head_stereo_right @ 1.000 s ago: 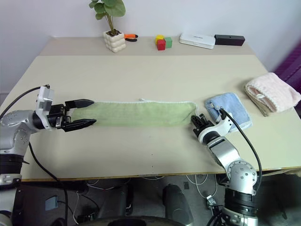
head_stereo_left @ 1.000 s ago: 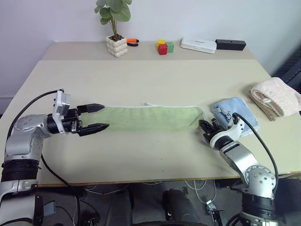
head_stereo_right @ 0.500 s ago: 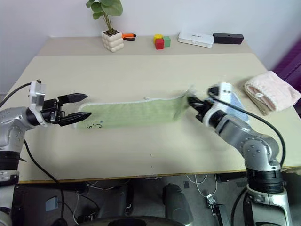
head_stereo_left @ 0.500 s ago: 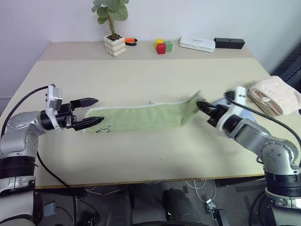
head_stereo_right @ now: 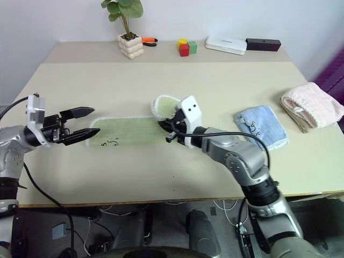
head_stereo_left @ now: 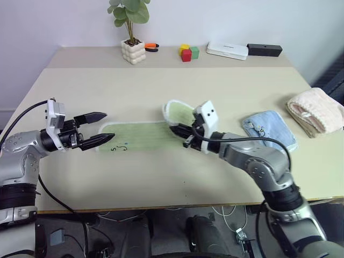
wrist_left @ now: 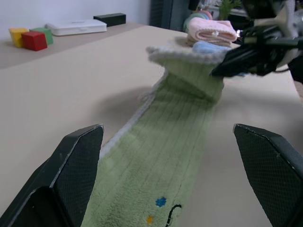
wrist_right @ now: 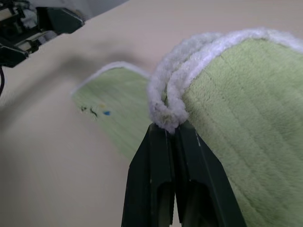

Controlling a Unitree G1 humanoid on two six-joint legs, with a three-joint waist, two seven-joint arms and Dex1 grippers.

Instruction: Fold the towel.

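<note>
Towel [head_stereo_left: 137, 136] long axis left-right; right hand [head_stereo_left: 180, 134] pinching lifted right end; left hand [head_stereo_left: 103, 128] agape.

No text, label or number is legible anywhere.

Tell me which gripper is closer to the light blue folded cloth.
Right. The right gripper, shut on the towel, is mid-table, some way from the blue cloth. The open left gripper is beyond the towel's far end.
</note>
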